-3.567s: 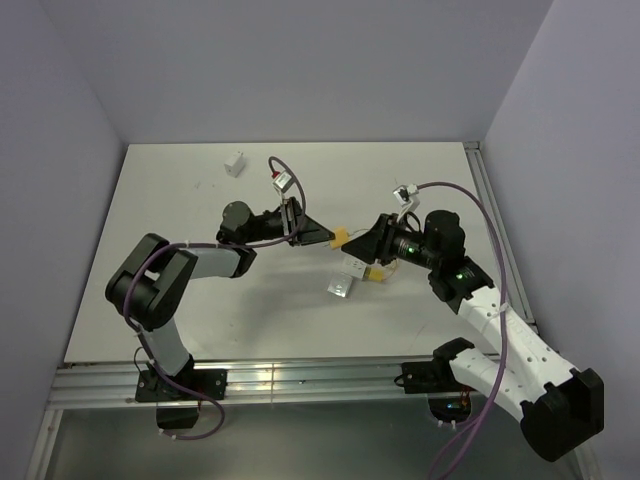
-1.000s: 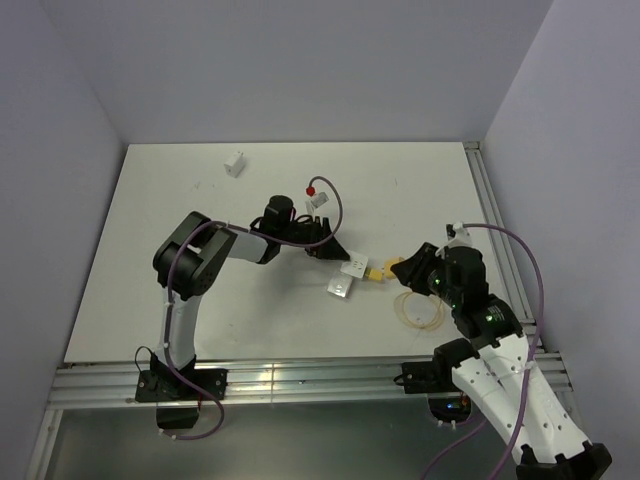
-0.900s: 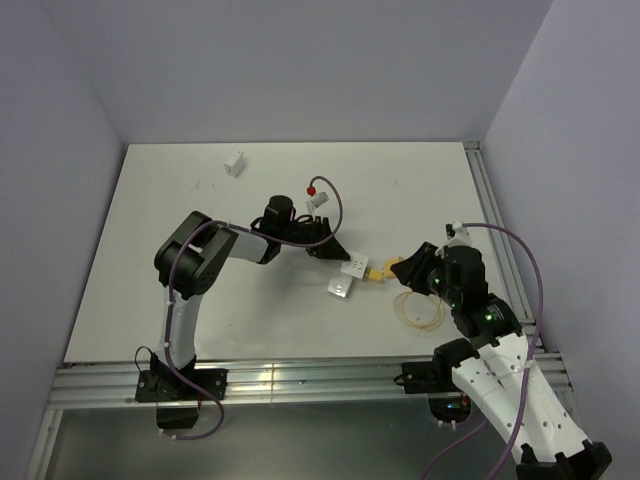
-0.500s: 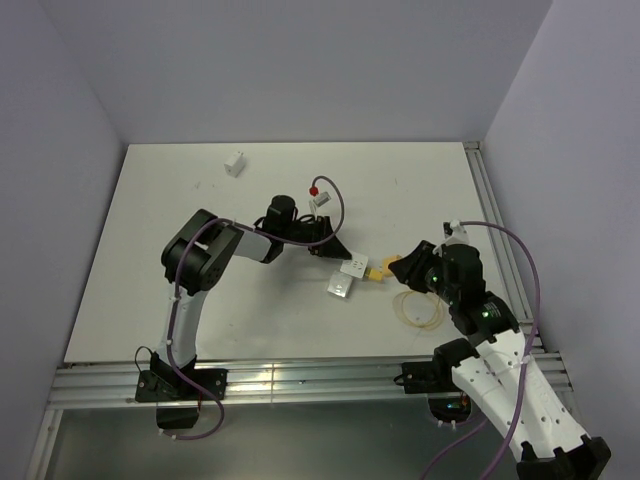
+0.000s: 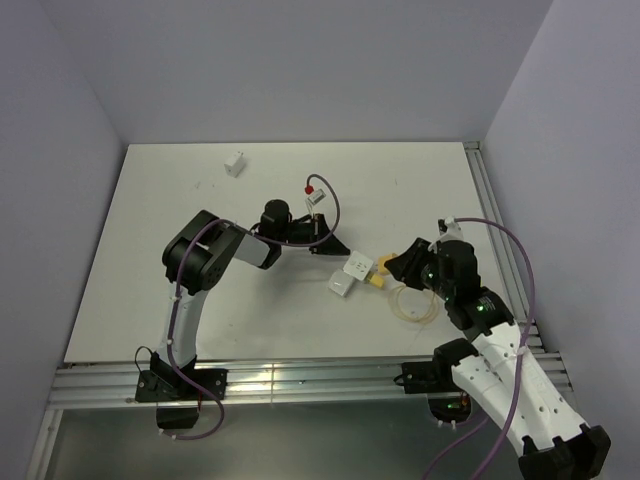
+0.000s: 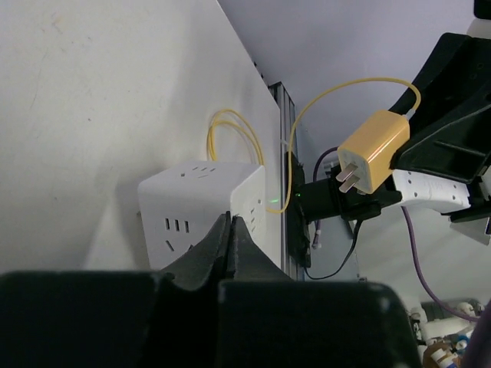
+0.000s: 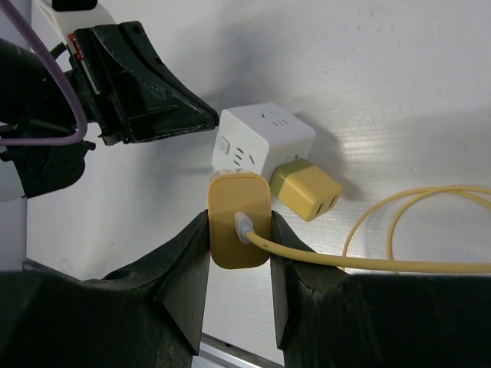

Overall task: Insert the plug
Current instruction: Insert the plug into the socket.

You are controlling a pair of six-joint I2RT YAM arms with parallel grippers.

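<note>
Yellow plug [image 7: 240, 230] clamped between right fingers [image 7: 184, 268], just beside white socket cube [image 7: 265, 138], left fingers [image 6: 209, 257] closed near it

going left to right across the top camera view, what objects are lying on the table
small white adapter → white socket cube → yellow plug → coiled yellow cable

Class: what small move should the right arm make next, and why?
Probably ease the right end effector toward the white socket cube, lining the prongs of the yellow plug with a free socket: the plug is gripped but clear of the cube, with the shut left end effector beside it.
</note>
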